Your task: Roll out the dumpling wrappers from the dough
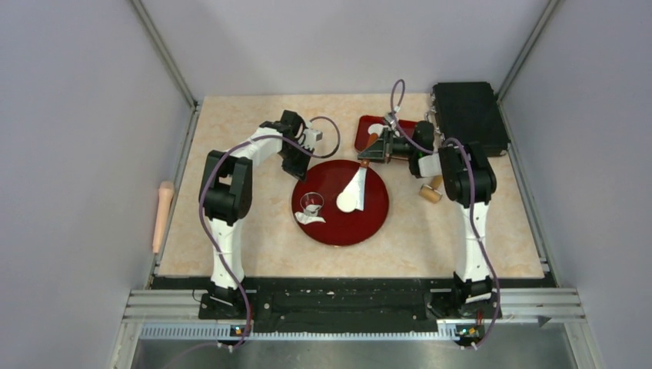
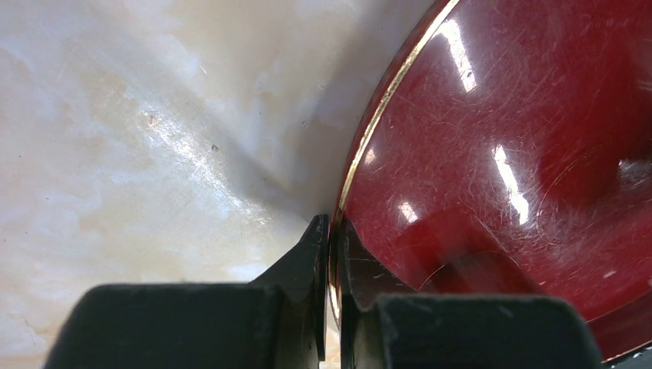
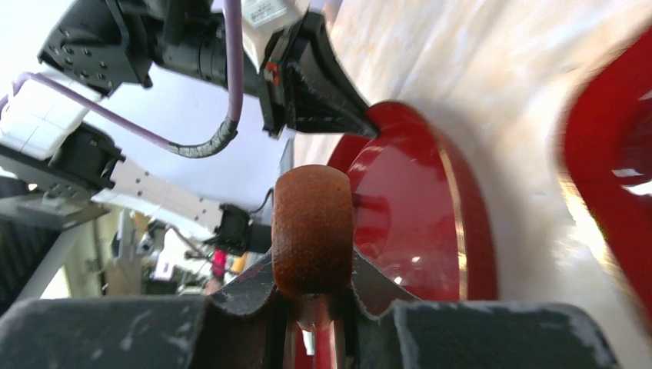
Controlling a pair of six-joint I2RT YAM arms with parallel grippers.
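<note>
A round red plate (image 1: pixel 361 227) lies mid-table. My left gripper (image 1: pixel 301 171) (image 2: pixel 330 223) is shut on the plate's gold-edged rim (image 2: pixel 361 146) at its left, toward the far side. On the plate a neat round white dumpling wrapper (image 1: pixel 347 201) lies near the centre. A metal blade runs from it up toward my right gripper (image 1: pixel 369 152) (image 3: pixel 313 261). That gripper is shut on a brown rounded handle (image 3: pixel 313 223) over the plate's far edge. A small clear cup (image 1: pixel 311 204) stands at the plate's left with ragged white dough scraps (image 1: pixel 314 219) beside it.
A small red tray (image 1: pixel 367 127) holding a white piece sits behind the plate, partly hidden by my right gripper. Right of the plate lies a short wooden piece (image 1: pixel 430 190). A black box (image 1: pixel 469 115) fills the far right corner. A wooden rolling pin (image 1: pixel 162 214) lies off the table's left edge.
</note>
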